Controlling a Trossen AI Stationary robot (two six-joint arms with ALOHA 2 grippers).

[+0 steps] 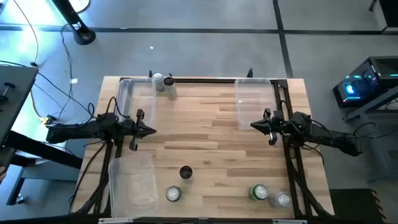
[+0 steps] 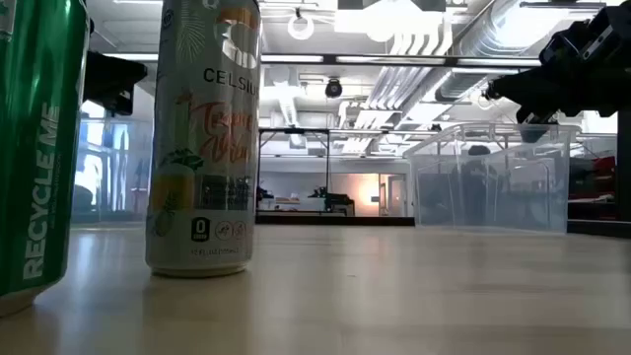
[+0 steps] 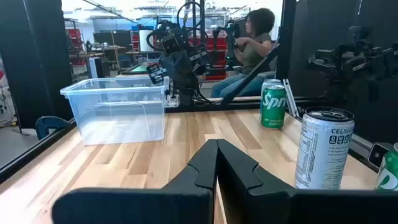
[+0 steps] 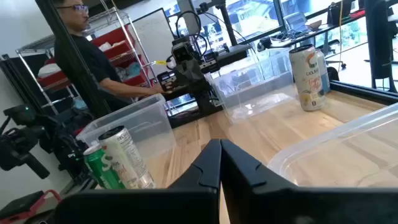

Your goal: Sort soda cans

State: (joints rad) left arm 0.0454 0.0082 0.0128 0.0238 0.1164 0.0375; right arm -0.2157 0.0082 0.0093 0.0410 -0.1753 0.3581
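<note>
A pale wooden table (image 1: 205, 130) carries 3 clear bins: one at the near left (image 1: 132, 182), two along the far edge (image 1: 137, 93) (image 1: 256, 99). The left gripper (image 1: 151, 131) hovers mid-left, fingers pressed together, holding nothing. Visible soda cans: a silver can (image 1: 168, 83) by the far-left bin, a black can (image 1: 185, 172), a green can (image 1: 173, 194), then another green can (image 1: 259, 192) beside a silver one (image 1: 282, 200). The right gripper (image 1: 254, 125) hovers mid-right, also closed and empty.

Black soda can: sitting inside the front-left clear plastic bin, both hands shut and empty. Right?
No. High view: the black aluminium soda can stands on the wooden table beside the front-left clear rectangular plastic bin, not inside it. Left hand and right hand are shut, empty.
</note>
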